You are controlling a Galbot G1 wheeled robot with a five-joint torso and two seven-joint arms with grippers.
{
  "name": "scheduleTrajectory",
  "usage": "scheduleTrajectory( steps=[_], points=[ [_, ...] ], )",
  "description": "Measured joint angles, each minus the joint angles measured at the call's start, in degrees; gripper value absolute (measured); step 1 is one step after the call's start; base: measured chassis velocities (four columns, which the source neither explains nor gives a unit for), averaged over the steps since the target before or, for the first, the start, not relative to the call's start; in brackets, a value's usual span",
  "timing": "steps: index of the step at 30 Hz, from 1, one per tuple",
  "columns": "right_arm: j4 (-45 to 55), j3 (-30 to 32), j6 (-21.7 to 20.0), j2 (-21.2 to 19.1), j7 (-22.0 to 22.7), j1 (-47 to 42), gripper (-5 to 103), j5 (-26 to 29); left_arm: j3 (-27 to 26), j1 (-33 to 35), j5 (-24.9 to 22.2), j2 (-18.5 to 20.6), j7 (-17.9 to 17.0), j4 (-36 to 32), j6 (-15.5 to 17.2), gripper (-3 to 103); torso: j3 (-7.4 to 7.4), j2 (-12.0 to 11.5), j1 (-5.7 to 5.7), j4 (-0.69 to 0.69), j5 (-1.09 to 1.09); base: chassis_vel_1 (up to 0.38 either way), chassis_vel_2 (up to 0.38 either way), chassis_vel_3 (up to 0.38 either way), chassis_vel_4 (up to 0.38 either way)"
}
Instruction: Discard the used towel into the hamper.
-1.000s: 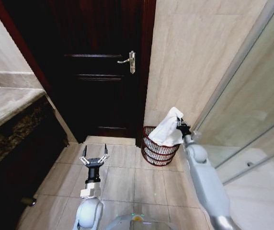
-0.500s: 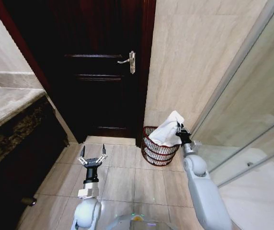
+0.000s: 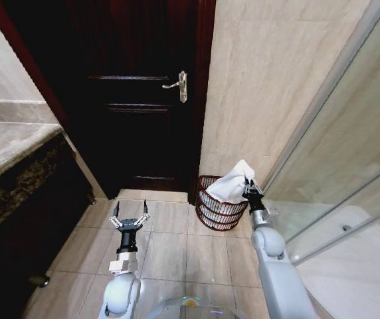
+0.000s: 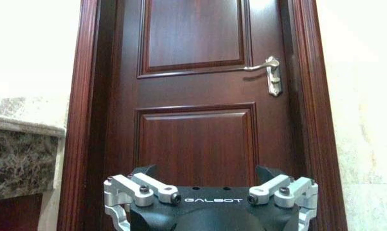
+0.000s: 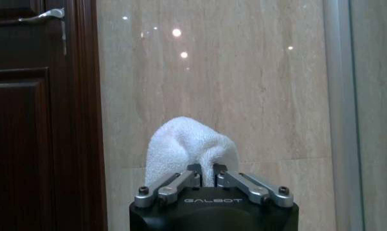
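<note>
Towel (image 3: 232,184) drapes slantwise over hamper (image 3: 215,209) rim, gripped by right pincer (image 3: 249,188); left pincer (image 3: 129,214) released.

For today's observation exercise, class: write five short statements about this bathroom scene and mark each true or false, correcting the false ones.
1. The right end effector is shut on a white towel. True.
2. The towel lies flat on the floor tiles. False: it is held over the hamper, draping onto its rim.
3. The left end effector is open and holds nothing. True.
4. The hamper stands in front of the dark counter on the robot's left. False: it stands by the beige tiled wall, just right of the door.
5. The door is wide open. False: it is shut, its metal handle level.
</note>
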Motion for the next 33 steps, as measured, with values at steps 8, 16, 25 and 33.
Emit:
scheduleTrajectory(
  steps=[8,16,25,33],
  points=[
    [-0.5,-0.3,1.7,0.1,0.3,-1.5,9,-1.2,0.0,0.1,0.0,0.0,0.0,0.1,-0.1,100,0.01,0.0,0.01,0.00,0.01,-0.037,0.035,0.045,-0.044],
    [0.3,-0.4,2.2,0.1,0.2,-2.9,9,-1.2,0.1,0.2,0.1,0.0,0.0,-0.1,-0.1,100,0.00,0.0,0.00,0.00,0.00,-0.022,0.034,0.030,-0.021],
    [1.0,-0.6,2.4,0.4,0.2,-3.7,9,-1.4,-0.1,0.4,0.1,0.0,0.1,-0.3,-0.2,100,0.00,0.0,0.01,0.00,0.01,-0.063,0.070,0.066,-0.056],
    [1.2,-0.6,2.7,0.5,0.1,-4.2,9,-1.4,0.2,0.3,0.2,-0.1,0.1,-0.3,-0.2,100,0.00,0.0,0.00,0.00,0.00,-0.072,0.063,0.071,-0.073]
  ],
)
